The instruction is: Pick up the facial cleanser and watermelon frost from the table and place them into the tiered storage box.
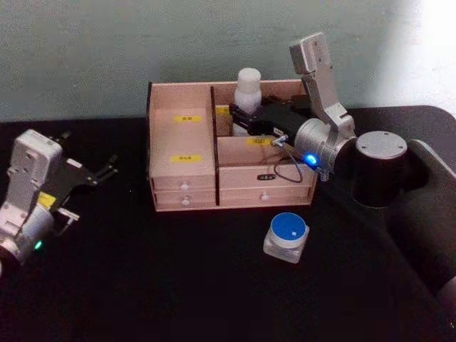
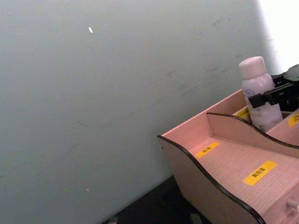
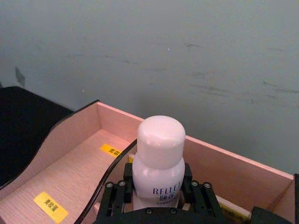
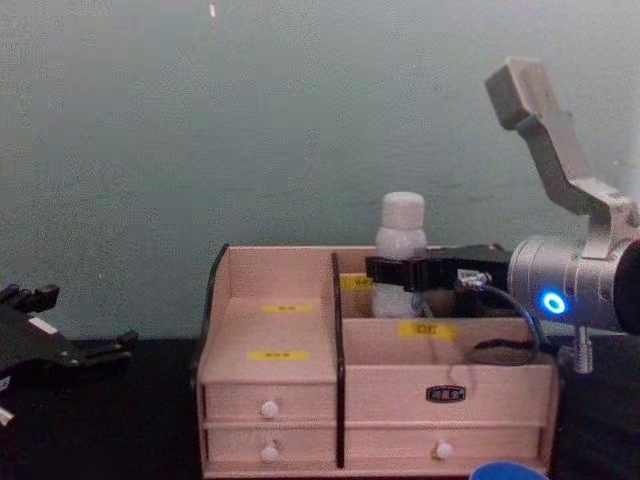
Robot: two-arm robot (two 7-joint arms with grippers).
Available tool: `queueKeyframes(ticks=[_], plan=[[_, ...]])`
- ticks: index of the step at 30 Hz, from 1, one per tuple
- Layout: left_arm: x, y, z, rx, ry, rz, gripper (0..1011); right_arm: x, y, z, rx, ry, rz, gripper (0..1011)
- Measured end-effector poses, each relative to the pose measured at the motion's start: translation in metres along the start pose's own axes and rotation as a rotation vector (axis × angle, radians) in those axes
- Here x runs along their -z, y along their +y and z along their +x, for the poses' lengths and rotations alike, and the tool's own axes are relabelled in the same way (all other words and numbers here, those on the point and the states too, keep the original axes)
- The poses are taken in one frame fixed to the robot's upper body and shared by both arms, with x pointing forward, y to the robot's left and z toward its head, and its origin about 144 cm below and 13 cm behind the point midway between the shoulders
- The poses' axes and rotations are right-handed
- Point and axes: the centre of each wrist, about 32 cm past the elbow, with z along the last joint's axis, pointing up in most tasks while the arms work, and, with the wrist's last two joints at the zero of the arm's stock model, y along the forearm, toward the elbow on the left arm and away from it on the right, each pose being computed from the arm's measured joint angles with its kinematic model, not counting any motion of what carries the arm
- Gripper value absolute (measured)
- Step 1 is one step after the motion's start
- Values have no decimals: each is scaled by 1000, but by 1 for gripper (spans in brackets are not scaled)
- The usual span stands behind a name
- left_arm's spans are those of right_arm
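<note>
Head view: jaws of right gripper (image 1: 244,120) clamped on white cleanser bottle (image 1: 248,85), upright in rear right compartment of storage box (image 1: 178,96), cap above back wall. Blue-lidded jar (image 1: 287,235) on tabletop (image 1: 178,285), just in front of box, open room all round. Left gripper (image 1: 100,173) well left of box, jaws apart, holding nothing.

Left wrist view: bottle behind curved divider, base hidden.

Right wrist view: jaws either side of bottle below cap, label partly covered.

Chest view: bottle base hidden behind compartment front; jar cut off at bottom edge.
</note>
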Motion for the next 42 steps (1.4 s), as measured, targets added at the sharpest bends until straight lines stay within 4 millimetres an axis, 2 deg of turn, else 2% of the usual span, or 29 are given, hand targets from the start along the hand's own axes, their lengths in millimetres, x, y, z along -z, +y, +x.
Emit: queueKeyframes(ticks=[31,34,37,41,42], plan=[[0,0,0,0,0,0,1001,6,1,0,5,3,-20,591],[0,0,0,0,0,0,1001,6,1,0,3,4,-20,656],[0,0,0,0,0,0,1001,6,1,0,3,4,-19,790],[0,0,0,0,0,0,1001,6,1,0,3,4,-19,860],[0,0,0,0,0,0,1001,6,1,0,3,4,-19,911]])
